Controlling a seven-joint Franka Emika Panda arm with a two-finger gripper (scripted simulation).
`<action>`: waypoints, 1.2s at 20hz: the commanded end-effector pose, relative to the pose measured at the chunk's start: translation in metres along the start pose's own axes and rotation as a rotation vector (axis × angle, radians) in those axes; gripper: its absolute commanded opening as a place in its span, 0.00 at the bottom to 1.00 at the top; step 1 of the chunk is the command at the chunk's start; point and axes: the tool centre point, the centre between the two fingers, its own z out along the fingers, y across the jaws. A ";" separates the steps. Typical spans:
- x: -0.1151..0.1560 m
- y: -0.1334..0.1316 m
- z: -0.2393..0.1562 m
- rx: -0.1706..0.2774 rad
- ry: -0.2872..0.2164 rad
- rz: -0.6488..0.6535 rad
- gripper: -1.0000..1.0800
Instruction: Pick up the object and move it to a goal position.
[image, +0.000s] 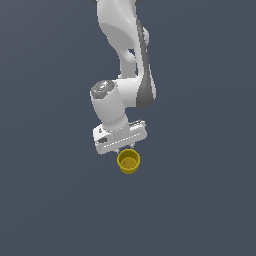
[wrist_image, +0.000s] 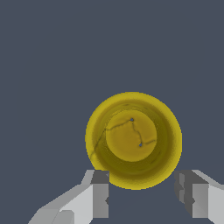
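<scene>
Cup (image: 128, 161), mustard-yellow plastic, tapered like a small bucket, thick rolled rim. Stands upright and mouth-up on the flat grey floor (image: 50, 210), directly below the arm's white gripper (image: 125, 149) in the exterior view. Inner base carries a thin dark crack-like line.

Gripper (wrist_image: 146, 192), wrist view: jaws spread, one fingertip (wrist_image: 100, 192) on each side of the cup's near edge, gap looks narrower than the rim. Nothing is pinched. One fingertip overlaps the rim edge in this view; whether it touches cannot be told.

Position: cup is off-centre to the fingers in the wrist view, with its near edge between them and its body ahead of them. Height of the fingertips above the floor is not readable.

Status, judged: approach or pre-grasp; lift and carry not yet done. Goal position is not marked in either view.

Risks, judged:
- Offset closure catches only the rim's near arc, so the cup squirts forward or tips.
- Descent lands a fingertip on the rolled rim.
- Tapered wall slips downward during the lift.
</scene>
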 end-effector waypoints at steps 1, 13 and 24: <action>0.003 0.006 0.004 0.015 0.027 -0.033 0.62; 0.013 0.034 0.016 0.055 0.155 -0.159 0.62; 0.016 0.046 0.019 0.058 0.208 -0.203 0.62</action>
